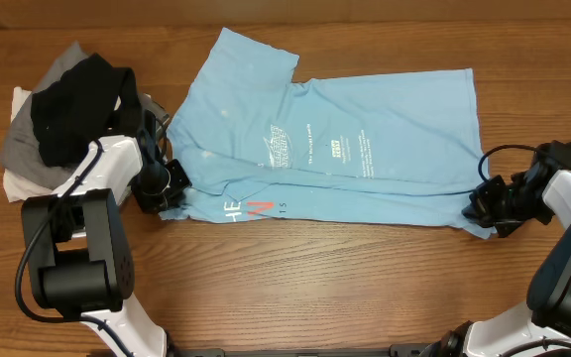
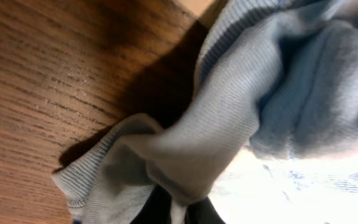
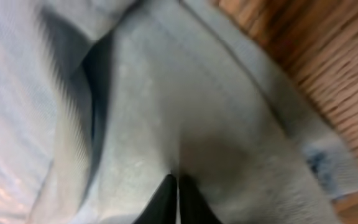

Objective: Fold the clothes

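A sky-blue T-shirt (image 1: 365, 139) lay spread across the middle of the wooden tabletop (image 1: 315, 288). The left gripper (image 1: 171, 190) was clamped on its near left corner and the right gripper (image 1: 476, 205) on its near right corner. Black, grey and white garments (image 1: 62, 114) were heaped by the far left corner.
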